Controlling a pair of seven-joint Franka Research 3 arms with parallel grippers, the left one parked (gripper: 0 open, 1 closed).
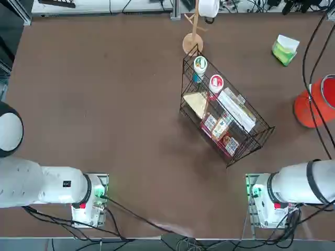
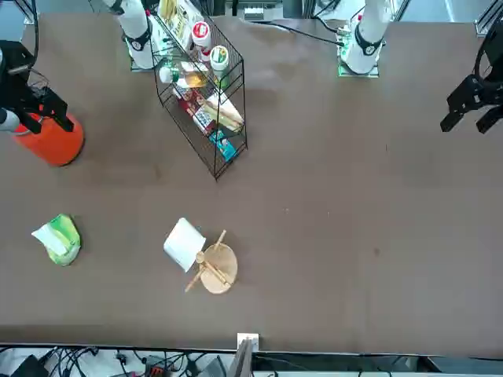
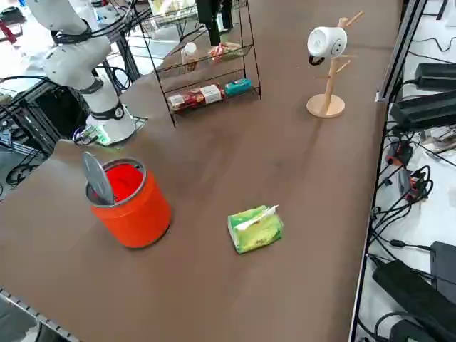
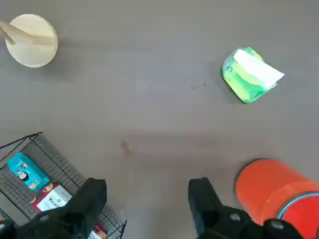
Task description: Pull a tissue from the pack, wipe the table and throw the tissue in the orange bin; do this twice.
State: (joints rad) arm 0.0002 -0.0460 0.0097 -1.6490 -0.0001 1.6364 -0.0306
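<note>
Hovering open right gripper [image 4: 147, 199], bare brown table [image 1: 104, 104], cables beyond

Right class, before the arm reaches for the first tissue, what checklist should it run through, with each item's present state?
1. Right gripper open and empty, raised above the table: ok.
2. White tuft sticking out of the green pack: ok.
3. Bare tabletop around the pack: ok.
4. Orange bin upright, mouth open: ok.
5. Wire rack away from the pack: ok.
6. How firmly the tuft sits: cannot tell.
</note>
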